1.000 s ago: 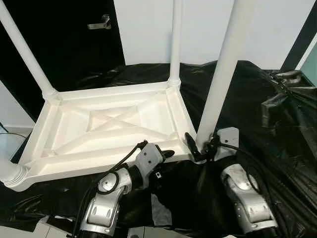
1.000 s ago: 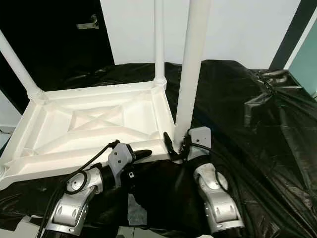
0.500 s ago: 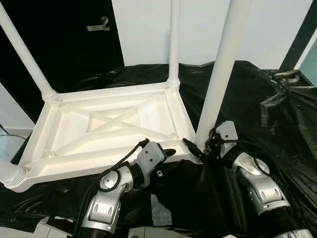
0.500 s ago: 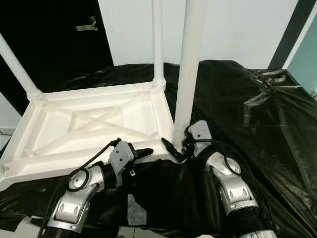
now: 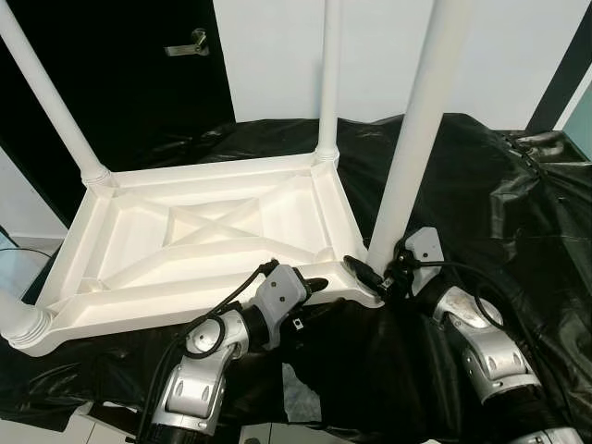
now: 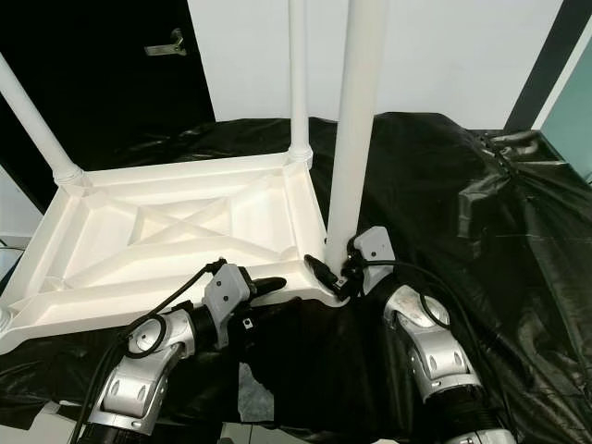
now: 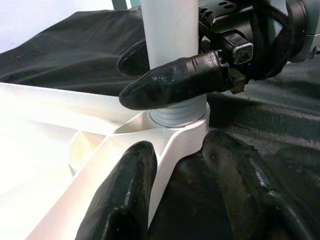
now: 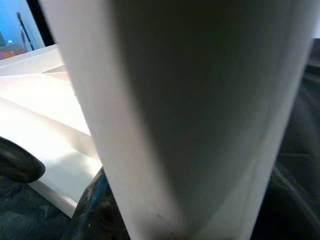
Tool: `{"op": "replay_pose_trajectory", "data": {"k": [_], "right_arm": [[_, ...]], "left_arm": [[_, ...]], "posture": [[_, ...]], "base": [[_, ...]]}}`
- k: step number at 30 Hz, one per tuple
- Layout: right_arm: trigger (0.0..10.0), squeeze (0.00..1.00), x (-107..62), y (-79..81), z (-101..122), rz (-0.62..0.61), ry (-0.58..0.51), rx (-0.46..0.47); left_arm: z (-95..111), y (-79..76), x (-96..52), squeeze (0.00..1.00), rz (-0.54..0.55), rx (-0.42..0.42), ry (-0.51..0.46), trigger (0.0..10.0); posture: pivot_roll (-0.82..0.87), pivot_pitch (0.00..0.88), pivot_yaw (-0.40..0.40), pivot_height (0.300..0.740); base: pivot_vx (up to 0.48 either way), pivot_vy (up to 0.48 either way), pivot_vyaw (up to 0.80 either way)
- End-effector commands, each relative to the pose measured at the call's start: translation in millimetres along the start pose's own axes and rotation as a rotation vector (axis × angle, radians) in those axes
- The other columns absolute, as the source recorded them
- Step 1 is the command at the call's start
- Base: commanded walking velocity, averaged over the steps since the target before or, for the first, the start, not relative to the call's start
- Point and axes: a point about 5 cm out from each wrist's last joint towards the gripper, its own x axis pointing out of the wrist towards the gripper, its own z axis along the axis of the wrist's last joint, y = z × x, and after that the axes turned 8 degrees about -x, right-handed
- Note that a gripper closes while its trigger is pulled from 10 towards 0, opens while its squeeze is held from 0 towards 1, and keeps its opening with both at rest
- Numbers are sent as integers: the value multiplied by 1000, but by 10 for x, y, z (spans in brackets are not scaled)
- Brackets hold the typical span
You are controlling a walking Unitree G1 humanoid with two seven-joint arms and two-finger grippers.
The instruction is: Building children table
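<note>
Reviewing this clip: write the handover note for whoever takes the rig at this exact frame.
Right gripper: shut on the near-right leg at its base, just above the corner socket.
Left gripper: fingers straddle the near rim of the tabletop, beside that corner.
The tabletop lies upside down on black sheeting. Four legs stand in its corner sockets.
Left: whether the gripped leg is fully seated cannot be told; check it, then turn the table upright.
</note>
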Motion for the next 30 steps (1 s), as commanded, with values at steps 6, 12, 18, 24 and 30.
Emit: {"op": "replay_pose_trajectory", "data": {"k": [6, 12, 18, 24, 30], "right_arm": [[10000, 0, 29, 67, -112, -198, 121, -7], [10000, 0, 65, 147, -129, -357, 160, 53], [10000, 0, 106, 233, -98, -561, 197, 91], [10000, 0, 133, 277, -78, -588, 200, 111], [10000, 1000, 107, 282, -66, -579, 198, 90]], "left_arm": [[-37, 53, -6, 0, 140, 0, 0, 10000], [-40, 41, 1, 0, 135, -2, 0, 10000], [-46, 28, 2, 0, 132, -6, -1, 10000], [-57, 4, 19, 0, 121, -8, 0, 10000], [-57, -1, 23, 0, 119, -8, -1, 10000]], "posture": [[37, 0, 14, 740], [38, 0, 8, 740], [40, 0, 4, 740], [33, 0, 1, 740], [34, 0, 2, 740]], "base": [[0, 0, 0], [0, 0, 0], [0, 0, 0], [0, 0, 0], [0, 0, 0]]}}
